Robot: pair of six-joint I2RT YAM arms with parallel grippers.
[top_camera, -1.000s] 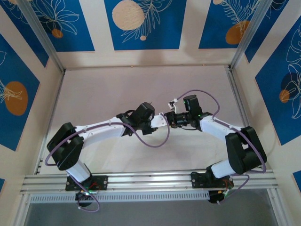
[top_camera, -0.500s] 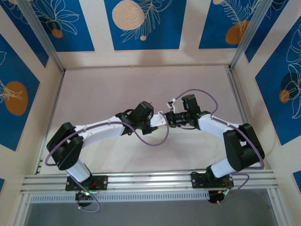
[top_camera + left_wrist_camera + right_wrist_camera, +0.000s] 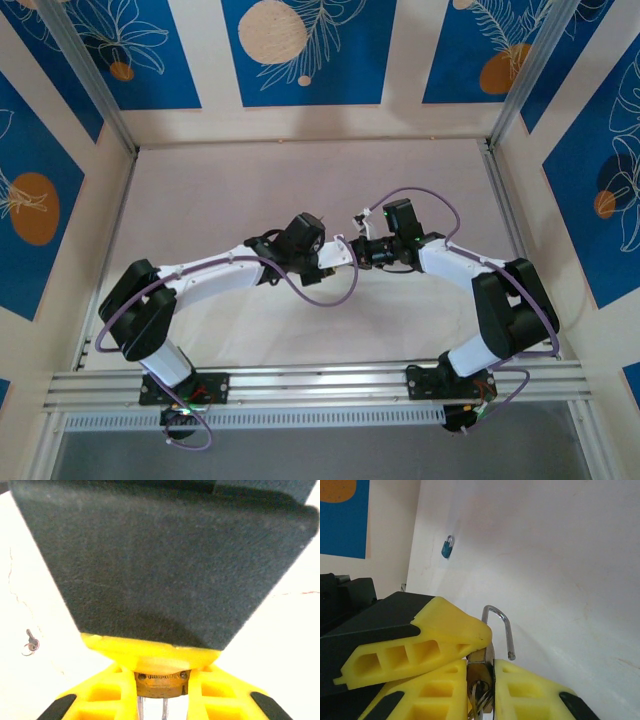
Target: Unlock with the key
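**Two arms hold a padlock while its key sits between the right fingers.** The left arm point(image 3: 215, 272) and right arm point(image 3: 462, 265) are meeting over the table point(image 3: 250, 190) with a small brass padlock point(image 3: 481, 659) pinned between them.

The left jaws are gripping the padlock's body. In the left wrist view its brass end face and two tiny rivets are showing between the yellow fingers point(image 3: 100, 695). The right jaws are pressing on the same body from the opposite side, drawn nearly together around it.

Another padlock point(image 3: 447, 548), a speck with a blue body and a silvery end, is lying on the table. It is well apart from the held padlock, out beyond its shackle point(image 3: 498, 616), and in neither arm's hold.

The step in hand looks like steadying the lock rather than turning anything. One end of the shackle is standing clear beside the body, which suggests the lock may already be sprung. The silvery key is sitting under the body between the right fingers, partly hidden.

If the lock is not yet open, the next move is calling for the right arm to turn the key.

The padlock's body is dull, blocky brass, and the shackle is a thin, polished steel hook. The fingers are chunky yellow plastic, hollowed into cells and backed with matte black. The table around the padlock is pale, smooth and faintly scuffed.
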